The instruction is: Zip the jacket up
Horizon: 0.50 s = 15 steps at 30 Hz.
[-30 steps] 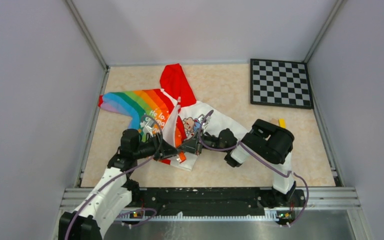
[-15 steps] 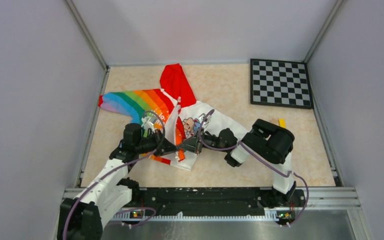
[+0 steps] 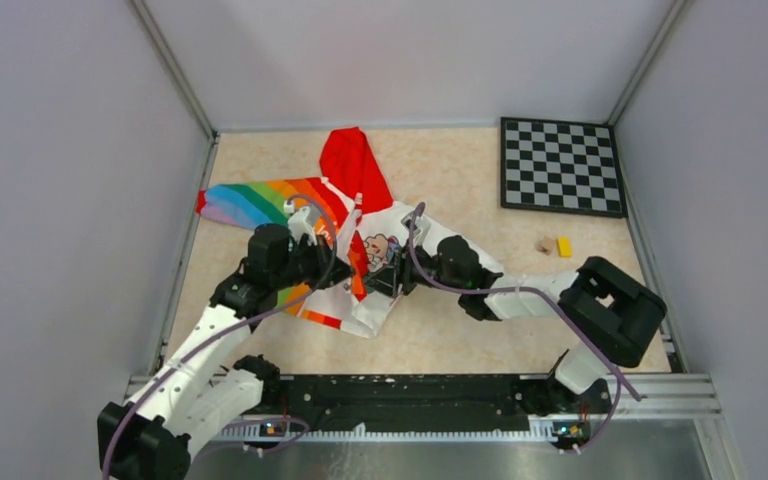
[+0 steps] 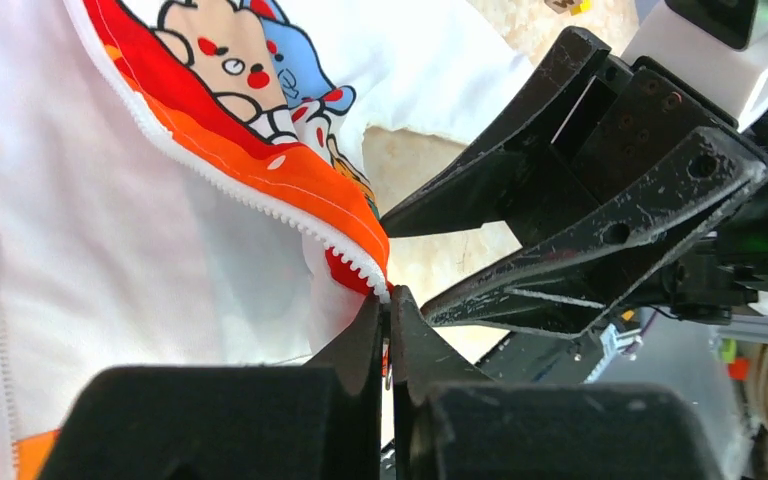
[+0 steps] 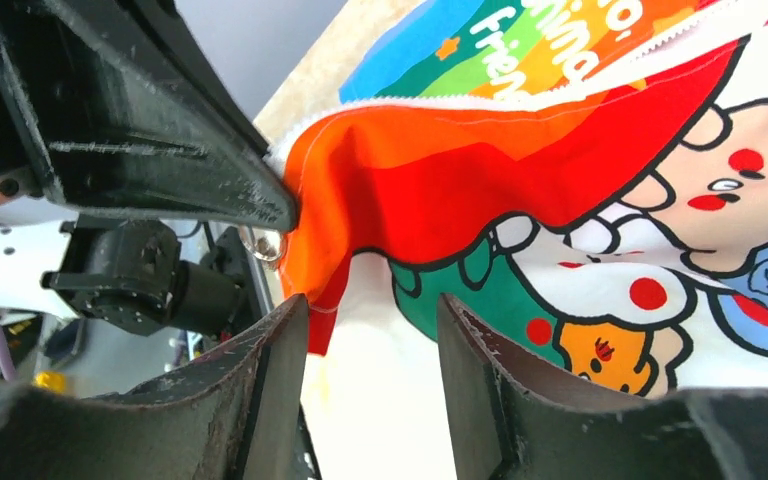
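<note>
The jacket [image 3: 348, 160] lies spread on the counter [image 3: 460, 180], hood toward the far wall, rainbow half at left, bear print at right. Noted: left tool [image 4: 388, 300] fingers together, clamped on the jacket's front edge where the zipper teeth end. Facing it, right tool [image 5: 372, 305] fingers apart, orange hem between them.

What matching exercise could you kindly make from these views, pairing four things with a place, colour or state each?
Things:
1. left gripper
2. right gripper
3. hood
4. checkerboard

Descriptions:
A. in the far right corner of the table
B. red
C. fingers apart
D. pinched shut on the zipper edge of the jacket

Pairs: 1-D, 2-C, 3-B, 4-A.
</note>
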Available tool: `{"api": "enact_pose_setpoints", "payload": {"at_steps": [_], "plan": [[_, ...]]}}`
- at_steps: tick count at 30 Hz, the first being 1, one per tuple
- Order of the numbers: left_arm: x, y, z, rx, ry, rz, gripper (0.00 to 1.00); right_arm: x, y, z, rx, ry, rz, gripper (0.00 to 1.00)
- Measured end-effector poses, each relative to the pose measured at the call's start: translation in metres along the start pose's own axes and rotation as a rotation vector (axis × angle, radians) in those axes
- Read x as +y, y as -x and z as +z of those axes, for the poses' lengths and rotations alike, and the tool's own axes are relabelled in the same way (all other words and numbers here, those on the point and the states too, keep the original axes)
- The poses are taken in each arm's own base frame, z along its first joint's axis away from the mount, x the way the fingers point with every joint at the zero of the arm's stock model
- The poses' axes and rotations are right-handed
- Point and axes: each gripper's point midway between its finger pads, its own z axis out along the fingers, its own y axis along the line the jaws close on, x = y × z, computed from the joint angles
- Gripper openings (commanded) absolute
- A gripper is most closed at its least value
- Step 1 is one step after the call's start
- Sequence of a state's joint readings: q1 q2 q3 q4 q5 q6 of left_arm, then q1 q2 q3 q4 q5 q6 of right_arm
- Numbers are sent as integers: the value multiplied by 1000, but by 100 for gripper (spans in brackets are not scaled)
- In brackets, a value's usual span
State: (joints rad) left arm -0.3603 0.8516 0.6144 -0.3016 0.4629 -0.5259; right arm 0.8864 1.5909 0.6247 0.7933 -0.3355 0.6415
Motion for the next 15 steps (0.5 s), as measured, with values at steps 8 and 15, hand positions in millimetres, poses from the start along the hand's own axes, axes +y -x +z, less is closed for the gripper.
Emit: {"api": "enact_pose_setpoints", "payload": {"at_steps": [8,15], "plan": [[14,7,9,12,110,34,0,11,-5,-1,-1,-72,-112,57],[16,6,9,28,145,-26,0,24,2,4,-84,-206,-203,74]]}}
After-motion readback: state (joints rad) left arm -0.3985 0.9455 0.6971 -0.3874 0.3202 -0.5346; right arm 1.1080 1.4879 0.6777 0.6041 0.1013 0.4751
